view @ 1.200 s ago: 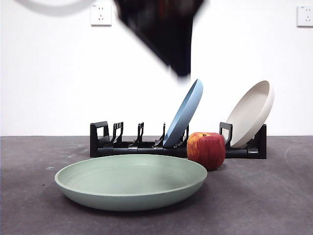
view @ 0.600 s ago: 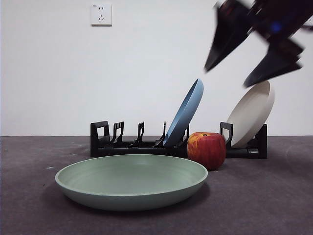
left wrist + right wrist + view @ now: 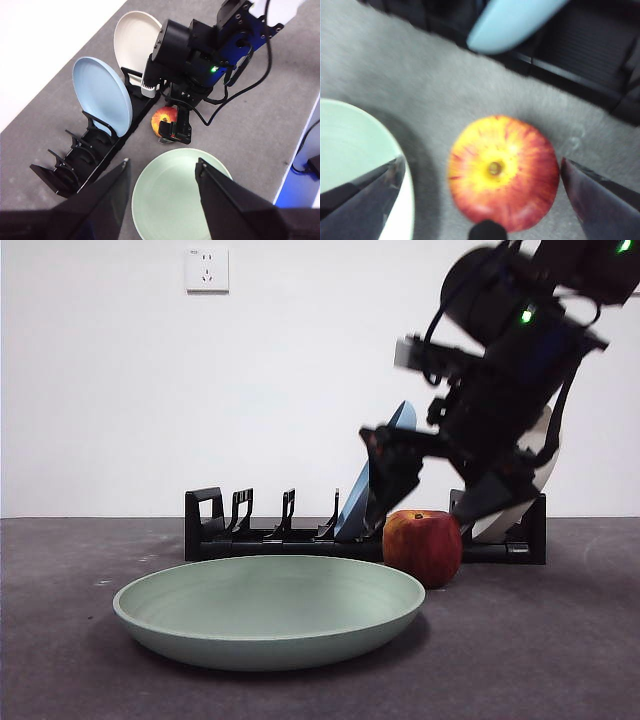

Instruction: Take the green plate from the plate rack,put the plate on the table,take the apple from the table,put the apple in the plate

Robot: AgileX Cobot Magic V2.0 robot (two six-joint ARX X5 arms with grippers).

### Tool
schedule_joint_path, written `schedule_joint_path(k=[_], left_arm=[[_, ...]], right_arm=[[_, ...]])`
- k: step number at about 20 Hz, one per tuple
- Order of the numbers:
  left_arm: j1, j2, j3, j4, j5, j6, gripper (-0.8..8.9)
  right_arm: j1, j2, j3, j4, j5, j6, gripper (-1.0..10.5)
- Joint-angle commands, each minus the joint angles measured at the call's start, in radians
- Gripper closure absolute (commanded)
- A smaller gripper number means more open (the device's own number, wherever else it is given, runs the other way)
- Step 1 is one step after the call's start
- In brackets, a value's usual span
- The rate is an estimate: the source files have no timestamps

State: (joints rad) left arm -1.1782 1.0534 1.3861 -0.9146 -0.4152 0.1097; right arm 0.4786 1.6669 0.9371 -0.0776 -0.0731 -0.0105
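The green plate (image 3: pixel 268 612) lies flat on the table (image 3: pixel 560 640) in front of the plate rack (image 3: pixel 260 530). To its right, just in front of the rack, stands the apple (image 3: pixel 425 545), upright with its stem dimple up. My right gripper (image 3: pixel 435 502) hangs directly above the apple, open, one jaw on each side; its wrist view shows the apple (image 3: pixel 505 170) centred between the jaws of the right gripper (image 3: pixel 481 161). My left gripper (image 3: pixel 162 162) is open and empty, high over the green plate (image 3: pixel 177 195) and the apple (image 3: pixel 162 119).
A blue plate (image 3: pixel 400 425) leans in a rack slot right behind the apple. A beige plate (image 3: pixel 545 455) leans at the rack's right end, behind the right arm. The rack's left slots (image 3: pixel 75 155) hold nothing. Bare table stretches right of the apple.
The dark arm at the top centre left the view. My right arm swung in from the upper right and came down until its open jaws straddle the apple. Plate and apple stayed put.
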Motion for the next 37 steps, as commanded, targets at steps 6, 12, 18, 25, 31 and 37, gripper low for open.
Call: schedule_joint_path(k=[6, 12, 18, 25, 31, 37], left_arm=[[0.003, -0.001, -0.002, -0.007, -0.002, -0.021, 5.93], [0.003, -0.001, -0.002, -0.008, -0.002, -0.032, 5.93], [0.003, -0.001, -0.002, -0.019, -0.001, -0.032, 5.93], [0.003, -0.001, -0.002, -0.031, 0.002, -0.032, 5.93], [0.003, -0.001, -0.002, -0.05, 0.002, -0.032, 5.93], [0.003, -0.001, -0.002, -0.052, 0.002, -0.032, 5.93]], right_arm=[[0.002, 0.061, 0.002, 0.055, 0.029, 0.027, 5.4], [0.0, 0.061, 0.002, 0.039, 0.027, 0.028, 9.6], [0.019, -0.134, 0.002, -0.003, 0.027, 0.029, 9.6], [0.224, -0.166, 0.001, -0.094, 0.022, 0.055, 9.6], [0.352, 0.019, 0.001, -0.058, 0.067, 0.038, 9.6], [0.395, 0.051, 0.002, -0.058, 0.082, 0.035, 9.3]])
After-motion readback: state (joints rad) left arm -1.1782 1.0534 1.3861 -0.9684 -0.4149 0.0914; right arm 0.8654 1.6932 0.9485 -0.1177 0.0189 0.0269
